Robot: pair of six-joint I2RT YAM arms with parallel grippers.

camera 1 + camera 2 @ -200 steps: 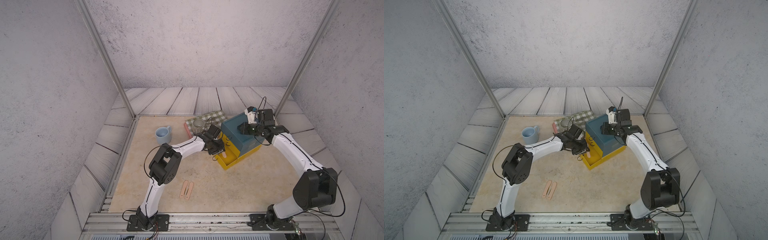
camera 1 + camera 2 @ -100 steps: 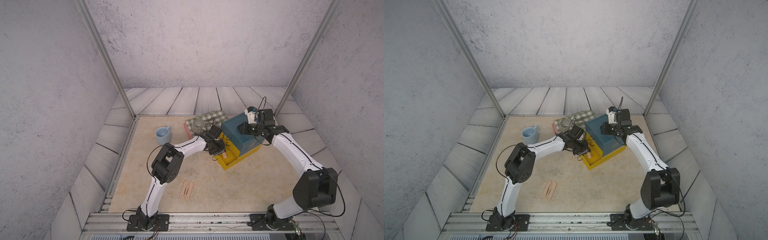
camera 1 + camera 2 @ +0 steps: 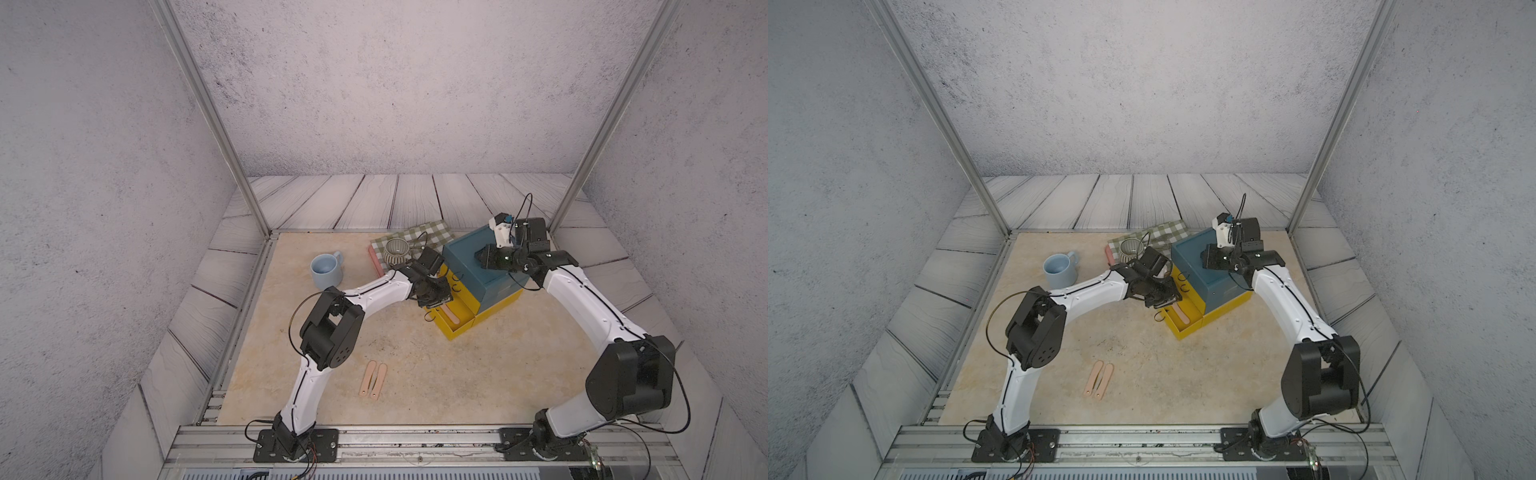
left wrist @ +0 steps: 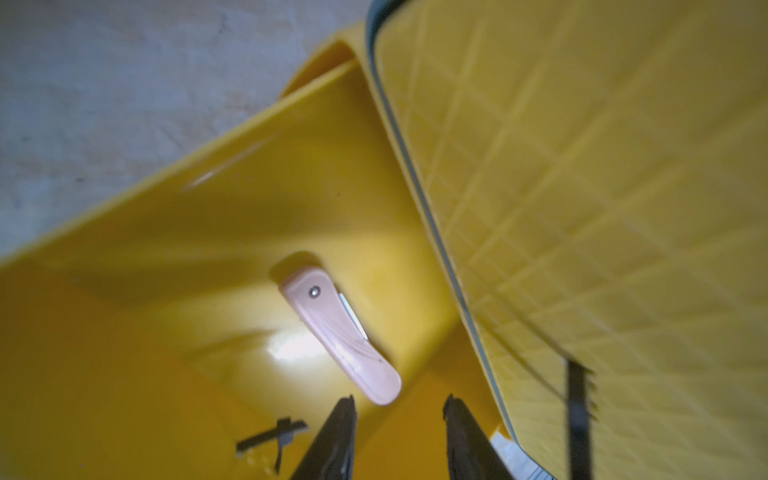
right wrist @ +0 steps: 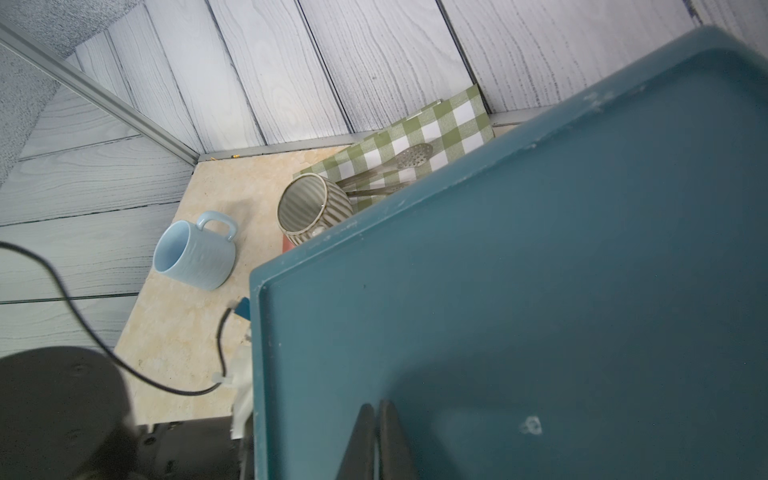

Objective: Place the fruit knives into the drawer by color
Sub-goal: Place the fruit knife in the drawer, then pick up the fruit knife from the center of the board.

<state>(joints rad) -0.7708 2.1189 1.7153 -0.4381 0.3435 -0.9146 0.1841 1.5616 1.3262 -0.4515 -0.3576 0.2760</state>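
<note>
The left claw (image 4: 399,402) is open, with nothing between its jaws. A pink knife (image 4: 340,336) lies flat in the yellow drawer (image 4: 166,232), just ahead of the claw's tips and not touching them. The right claw (image 5: 378,415) is closed and empty, low over the chest (image 5: 540,270) top. Two more pink knives (image 3: 372,380) lie side by side on the table (image 3: 498,374), nearer the robot's bases than the left claw. They look small, light, hard and smooth, so they may slip. Pinching one across its thin middle is likely best.
</note>
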